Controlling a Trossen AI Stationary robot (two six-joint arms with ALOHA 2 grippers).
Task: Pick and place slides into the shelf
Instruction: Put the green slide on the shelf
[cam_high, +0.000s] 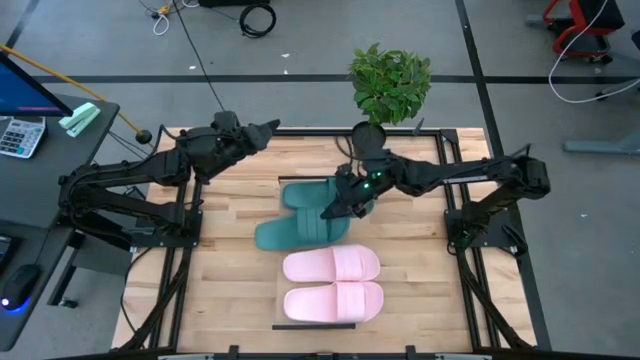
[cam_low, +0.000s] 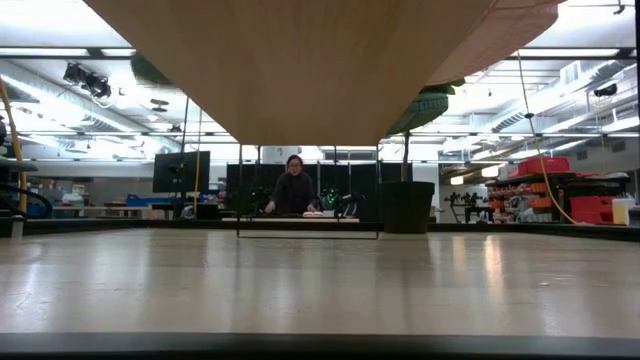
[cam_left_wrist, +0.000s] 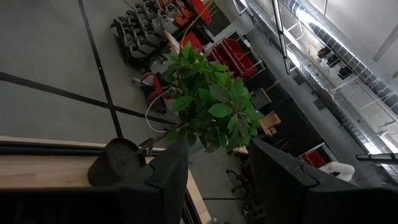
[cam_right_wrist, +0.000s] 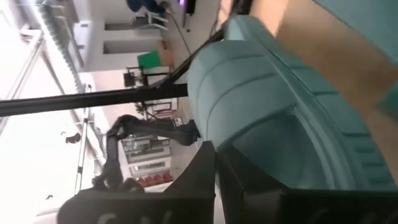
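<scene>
So four slides total: two dark teal green ones (cam_high: 300, 213) and two light pink ones (cam_high: 333, 283), soft open-toe slip-ons with a wide ribbed strap. They're lined up in a column down the middle of the plank table (cam_high: 230, 290), all lying sideways. The shelf (cam_high: 290, 325) is the narrow light wood board under them; only bits of its dark edge show, so I can't tell how much of each slide sits on it. Both pinks lie flat, side by side at the 6 o'clock end. One teal sits at the 12 o'clock end, the other just below it, skewed, its heel end swung toward 8 o'clock.

Right gripper (cam_high: 335, 208) is on that skewed teal one, fingers pressed tight on its edge at about 3 o'clock of the slide. Left gripper (cam_high: 268, 128) hangs near the table's 11 o'clock corner, fingers (cam_left_wrist: 166, 180) spread, nothing between them. Potted plant (cam_high: 390, 85) stands at 12 o'clock. One person (cam_low: 293, 190) sits far off in the room.
</scene>
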